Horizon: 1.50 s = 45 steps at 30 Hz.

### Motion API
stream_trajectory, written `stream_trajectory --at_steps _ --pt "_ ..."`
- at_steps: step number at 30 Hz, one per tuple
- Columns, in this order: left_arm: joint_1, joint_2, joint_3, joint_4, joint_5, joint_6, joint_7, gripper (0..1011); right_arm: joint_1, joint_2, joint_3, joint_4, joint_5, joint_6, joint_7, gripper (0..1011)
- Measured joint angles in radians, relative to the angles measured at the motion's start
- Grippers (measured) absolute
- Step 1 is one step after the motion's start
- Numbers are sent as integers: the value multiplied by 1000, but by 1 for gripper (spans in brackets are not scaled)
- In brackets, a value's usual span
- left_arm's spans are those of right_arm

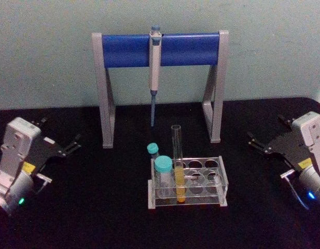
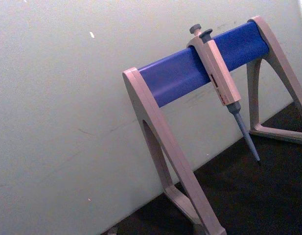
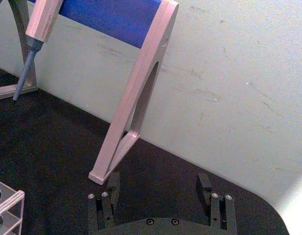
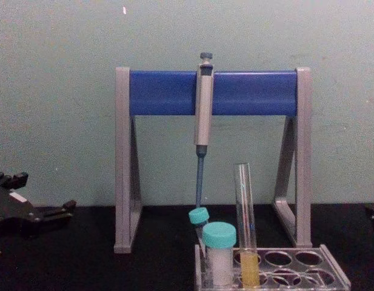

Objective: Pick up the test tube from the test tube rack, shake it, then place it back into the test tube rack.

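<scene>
The test tube [image 1: 178, 165] is a tall clear glass tube with yellow liquid at its bottom. It stands upright in the front row of the test tube rack [image 1: 216, 162], a low clear plastic rack in the middle of the black table. In the chest view the test tube [image 4: 245, 212] rises well above the rack [image 4: 333, 276]. My left gripper [image 1: 61, 132] rests open at the far left, well away from the rack. My right gripper [image 1: 267, 130] sits open at the far right, and the right wrist view shows the right gripper [image 3: 158, 183] with nothing between its fingers.
Two teal-capped white tubes [image 1: 163, 172] stand in the rack just left of the test tube. Behind the rack a grey-and-blue pipette stand [image 1: 128, 49] holds a hanging pipette [image 1: 155, 67]. A pale wall closes off the back. Bare black table lies between each gripper and the rack.
</scene>
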Motion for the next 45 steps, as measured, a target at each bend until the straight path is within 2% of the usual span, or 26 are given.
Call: stream_trajectory --at_steps 45 --pt "0 0 0 0 0 0 0 1001 0 0 0 0 0 0 0 1000"
